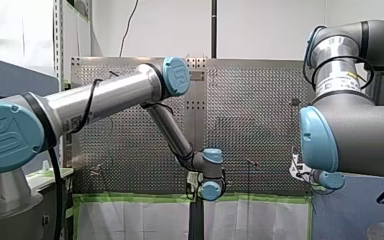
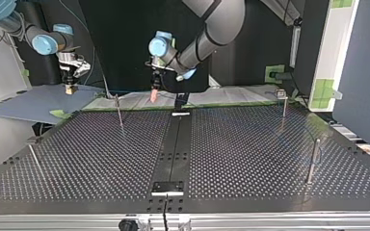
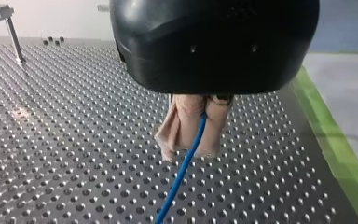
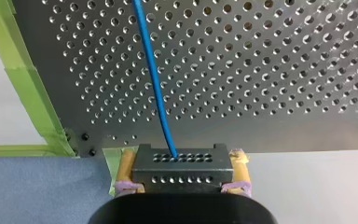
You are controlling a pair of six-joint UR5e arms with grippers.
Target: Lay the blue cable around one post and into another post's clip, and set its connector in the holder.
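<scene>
**Here both grippers hold the blue cable at the table's taped edge**

Up close, in the left wrist view, my left gripper [image 3: 189, 150] has its beige pads pressed together on the blue cable [image 3: 182, 172], which leaves between them and runs down over the perforated table [image 3: 74, 140]. The green tape [image 3: 335, 154] that marks the table's edge lies just beside the gripper. Across the plate, well apart, a post [image 3: 14, 39] with a clip on top stands upright.

In the right wrist view, my right gripper [image 4: 182, 161] clamps the black connector [image 4: 181, 171] between its yellow pads. It hangs just off the table's edge, above the line where a blue-grey board [image 4: 37, 186] meets a pale surface. The cable comes out of the connector's face and crosses the edge onto the perforated plate, passing near the taped corner.

The top view sets both grippers along the far edge. The right one is over the blue-grey board at the view's left, and the left one is near the dark centre strip [image 2: 173, 144]. A thin post [image 2: 119, 113] stands between them, nearer the left gripper and touching neither. Three more posts stand well apart toward the plate's sides: one far right [image 2: 284, 102], one near right [image 2: 312, 161], and one near left [image 2: 34, 156]. A small black plate [image 2: 167, 187] sits at the middle of the near edge, well apart from both grippers.
</scene>
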